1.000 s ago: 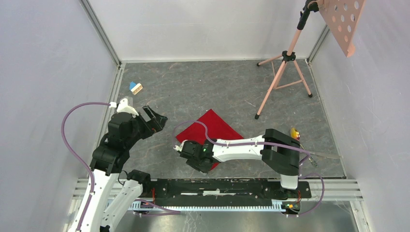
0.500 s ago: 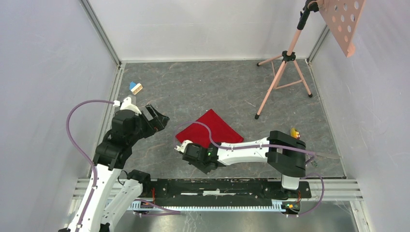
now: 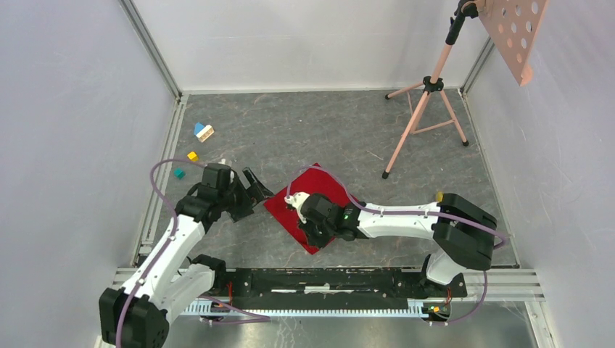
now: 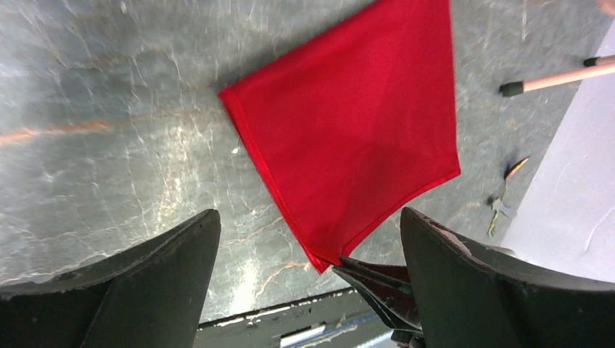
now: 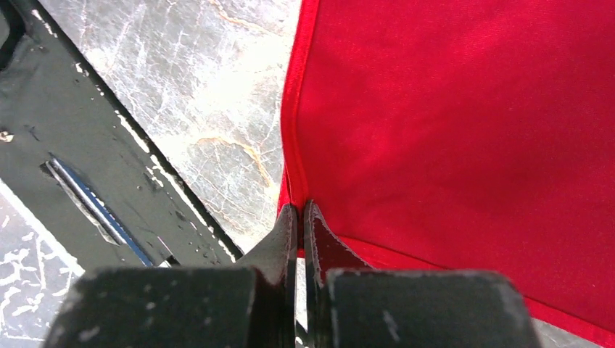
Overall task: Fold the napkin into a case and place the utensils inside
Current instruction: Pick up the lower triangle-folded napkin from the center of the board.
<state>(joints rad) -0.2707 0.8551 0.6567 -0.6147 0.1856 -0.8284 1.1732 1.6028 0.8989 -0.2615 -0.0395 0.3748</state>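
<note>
**gearhead_77:** So where's the napkin (image 3: 284, 212) sitting, and what shape is it in?

**tabletop_sam:** Middle of the grey marbled table (image 3: 326, 130), between the two arms. From the top camera it lies corner-on, like a diamond. It's a plain bright red cloth, thin and laid out flat. No pouch shape, just one four-sided sheet. The left wrist view shows the napkin (image 4: 355, 123) best: smooth surface, a faint diagonal shade change across it, and a narrow stitched hem along the edges.

**gearhead_77:** Anything holding it?

**tabletop_sam:** Yes. The right gripper (image 3: 313, 238) is down at the corner nearest the arm bases. In its own camera the right gripper (image 5: 299, 210) has its jaws pressed together with the red hem pinched right at the tips, where the napkin (image 5: 464, 123) puckers a little (the black base rail is just to the side of it).

**gearhead_77:** And the left one?

**tabletop_sam:** The left gripper (image 3: 257, 190) is next to the napkin's left corner with its jaws spread wide and nothing in them. Through the left gripper (image 4: 308, 217) you look straight between the two dark fingers at the cloth.

**gearhead_77:** Cutlery?

**tabletop_sam:** The utensils (image 4: 497, 212) are just slim bits on the table to the right of the cloth, well apart from it and too small to tell which piece is which. Some toy blocks (image 3: 204, 131) sit near the left wall, and a pink tripod stand (image 3: 428, 94) stands at the back right.
</note>
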